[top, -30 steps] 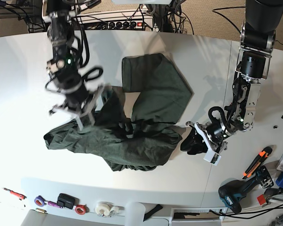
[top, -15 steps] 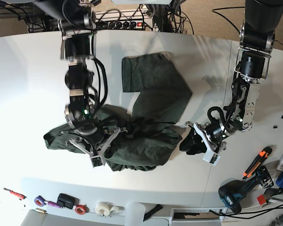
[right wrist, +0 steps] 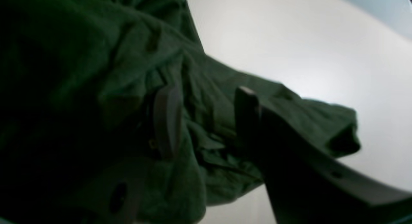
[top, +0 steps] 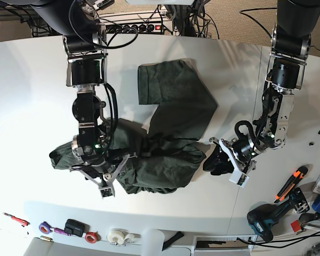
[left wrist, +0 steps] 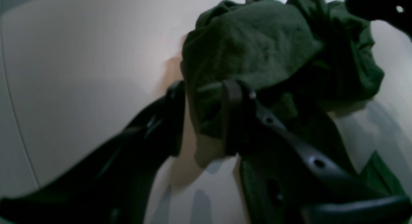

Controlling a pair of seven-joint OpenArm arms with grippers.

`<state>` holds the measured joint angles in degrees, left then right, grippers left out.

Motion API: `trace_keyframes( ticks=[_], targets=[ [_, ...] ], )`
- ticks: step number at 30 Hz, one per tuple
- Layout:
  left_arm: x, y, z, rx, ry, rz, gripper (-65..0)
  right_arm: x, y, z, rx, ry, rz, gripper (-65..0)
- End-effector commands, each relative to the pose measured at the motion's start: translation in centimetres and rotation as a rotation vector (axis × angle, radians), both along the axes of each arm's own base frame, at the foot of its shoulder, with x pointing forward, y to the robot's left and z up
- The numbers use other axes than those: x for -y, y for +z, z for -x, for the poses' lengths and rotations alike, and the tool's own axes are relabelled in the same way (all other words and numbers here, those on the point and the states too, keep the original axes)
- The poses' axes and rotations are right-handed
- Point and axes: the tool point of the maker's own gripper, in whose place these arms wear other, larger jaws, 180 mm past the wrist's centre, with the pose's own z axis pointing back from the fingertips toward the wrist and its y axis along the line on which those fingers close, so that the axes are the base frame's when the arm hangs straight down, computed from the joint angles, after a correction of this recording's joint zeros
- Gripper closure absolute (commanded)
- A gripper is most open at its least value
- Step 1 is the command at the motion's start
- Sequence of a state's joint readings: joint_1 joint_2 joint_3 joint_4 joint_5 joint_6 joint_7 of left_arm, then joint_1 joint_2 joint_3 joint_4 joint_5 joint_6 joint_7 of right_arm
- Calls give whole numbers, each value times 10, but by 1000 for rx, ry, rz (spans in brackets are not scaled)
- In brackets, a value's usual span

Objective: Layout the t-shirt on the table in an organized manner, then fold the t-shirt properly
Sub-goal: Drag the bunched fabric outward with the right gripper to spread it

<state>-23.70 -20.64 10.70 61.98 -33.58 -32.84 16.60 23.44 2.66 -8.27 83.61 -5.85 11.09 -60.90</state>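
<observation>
While the left end effector (top: 220,161) hovers beside the t-shirt's (top: 165,133) edge with its fingers part open, unchanged from a second ago, the right end effector (top: 102,173) has swung from a raised pose down onto the bunched lower part of the garment and parted its fingers

- Item: t-shirt, dark green, crumpled on the white surface (top: 32,90); upper portion fairly flat, lower portion heaped, right-hand tip free
- Change: right end effector lowered and opened; judged a release or a regrasp, so layout is unfinished and folding not begun
- Right wrist view only: fingers (right wrist: 167,117) spread apart over wrinkled cloth, nothing clamped between them
- Left wrist view only: cloth wad (left wrist: 273,56) lying beyond the two fingers (left wrist: 231,117), parted at moderate width
- Base view only: whole garment outline, both arms well apart
</observation>
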Motion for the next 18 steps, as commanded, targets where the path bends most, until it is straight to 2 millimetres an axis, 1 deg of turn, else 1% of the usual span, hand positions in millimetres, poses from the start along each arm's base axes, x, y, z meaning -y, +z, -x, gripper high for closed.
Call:
trace_keyframes(
  ticks=[1,3,5,7,10,12,14,17,18],
  targets=[
    [-2,27,-13,69,7,33,-200,-1,19,-5,55,1,0,-264],
    [-2,27,-13,69,8,32,-200,1,17,8,49,1,25,-264],
    [-2,27,-13,69,8,33,-200,5,7,20,34,-2,60,-264],
    [-2,27,-13,70,8,34,-200,11,-10,32,11,-2,89,-264],
    [-2,27,-13,70,8,34,-200,25,-37,48,-11,0,118,-264],
    [-2,27,-13,70,8,34,-200,37,-47,56,-15,-18,136,-264],
    [-2,27,-13,71,8,35,-200,48,-47,58,-5,-31,164,-264],
    [-2,27,-13,70,8,35,-200,63,-39,55,36,-65,201,-264],
    [-2,27,-13,70,8,34,-200,65,-36,53,53,-70,202,-264]
  ],
)
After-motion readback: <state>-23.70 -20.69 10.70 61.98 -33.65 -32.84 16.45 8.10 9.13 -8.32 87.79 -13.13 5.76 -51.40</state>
